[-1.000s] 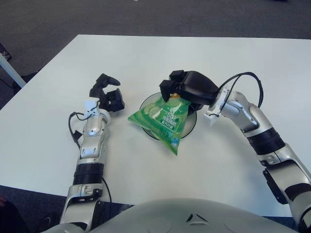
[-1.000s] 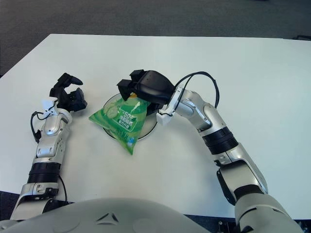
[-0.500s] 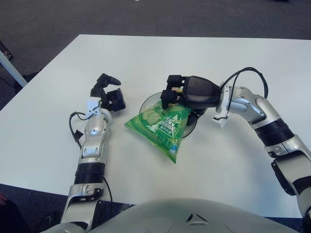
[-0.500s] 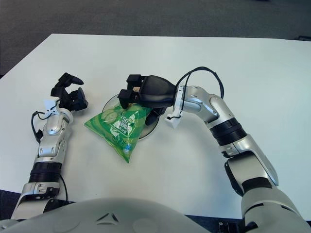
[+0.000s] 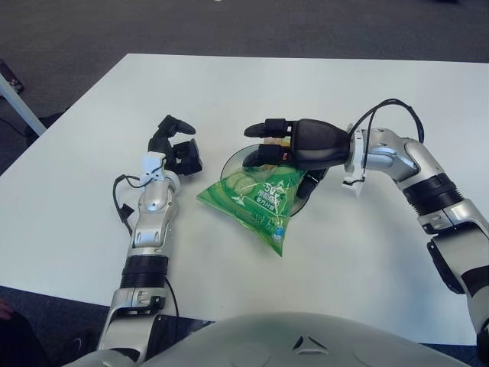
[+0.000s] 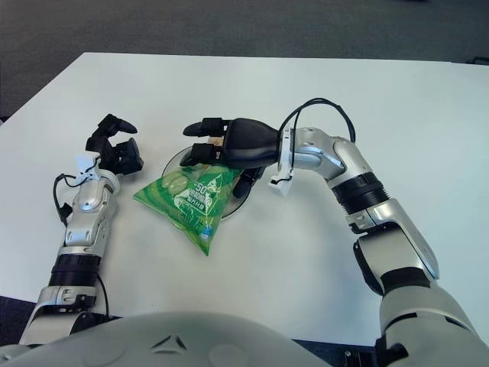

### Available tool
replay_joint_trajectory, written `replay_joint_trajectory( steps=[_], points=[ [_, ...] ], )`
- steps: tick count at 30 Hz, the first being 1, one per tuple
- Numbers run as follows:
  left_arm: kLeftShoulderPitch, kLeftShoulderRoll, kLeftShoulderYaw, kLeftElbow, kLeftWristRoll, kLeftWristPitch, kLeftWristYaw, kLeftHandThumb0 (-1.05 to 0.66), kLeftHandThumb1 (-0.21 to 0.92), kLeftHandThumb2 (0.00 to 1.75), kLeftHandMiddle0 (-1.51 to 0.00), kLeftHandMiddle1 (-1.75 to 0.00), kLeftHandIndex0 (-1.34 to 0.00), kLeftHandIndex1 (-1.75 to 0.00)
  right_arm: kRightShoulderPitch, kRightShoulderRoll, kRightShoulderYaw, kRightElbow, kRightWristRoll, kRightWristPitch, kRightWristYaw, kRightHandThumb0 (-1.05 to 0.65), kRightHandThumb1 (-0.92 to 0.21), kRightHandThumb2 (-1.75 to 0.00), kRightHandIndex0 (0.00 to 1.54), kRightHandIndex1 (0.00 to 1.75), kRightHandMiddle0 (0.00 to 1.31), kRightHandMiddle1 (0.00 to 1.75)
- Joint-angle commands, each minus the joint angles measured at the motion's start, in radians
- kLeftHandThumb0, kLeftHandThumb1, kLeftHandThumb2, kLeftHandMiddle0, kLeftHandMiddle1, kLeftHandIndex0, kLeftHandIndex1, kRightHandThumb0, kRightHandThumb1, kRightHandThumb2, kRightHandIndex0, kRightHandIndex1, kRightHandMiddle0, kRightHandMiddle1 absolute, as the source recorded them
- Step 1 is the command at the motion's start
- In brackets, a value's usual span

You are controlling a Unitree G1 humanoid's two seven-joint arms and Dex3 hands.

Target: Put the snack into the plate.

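Currently right hand [image 5: 294, 145] fingers [image 5: 267, 126] are spread above snack [image 5: 256, 200]; overhanging bag should be nudged onto plate [image 5: 231, 159].

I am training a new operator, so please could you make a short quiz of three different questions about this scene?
1. True or false: the green snack bag lies fully inside the plate.
2. Which hand is over the plate? A) the left hand B) the right hand C) both hands
3. Fill the gap: the fingers of the right hand are ____ and hold nothing.

Key
1. False. The bag rests partly on the plate; its lower corner hangs over the rim onto the white table.
2. B. The left hand rests on the table, to the left of the plate.
3. Spread (open), just above the bag's top edge.
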Motion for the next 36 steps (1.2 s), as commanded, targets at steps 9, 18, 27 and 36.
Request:
replay_joint_trajectory(
  steps=[9,18,27,36],
  points=[
    [0.091,-0.065,-0.020,0.098,0.009,-0.026,0.012,-0.51,0.25,1.40,-1.32,-1.75,-0.67,-1.75,-0.091,-0.023,0.010,0.094,0.034,-0.084,0.024,-0.84,-0.71,-0.58,0.00,0.00,0.00,0.07],
    [0.088,-0.064,-0.015,0.104,-0.002,-0.008,0.006,-0.52,0.21,1.45,-1.33,-1.75,-0.70,-1.75,-0.138,-0.052,0.025,0.131,0.135,-0.075,0.107,-0.90,-0.69,-0.50,0.00,0.00,0.00,0.13],
    [0.094,-0.073,-0.006,0.104,-0.046,-0.017,-0.016,-0.50,0.27,1.38,-1.31,-1.75,-0.65,-1.75,-0.172,-0.104,0.034,0.143,0.309,-0.041,0.236,-0.86,-0.60,-0.57,0.00,0.00,0.00,0.24],
    [0.088,-0.063,-0.003,0.126,-0.063,-0.053,-0.050,-0.49,0.30,1.35,-1.31,-1.75,-0.63,-1.75,-0.183,-0.126,0.017,0.153,0.405,-0.010,0.331,-0.88,-0.64,-0.60,0.00,0.00,0.00,0.11]
  ],
)
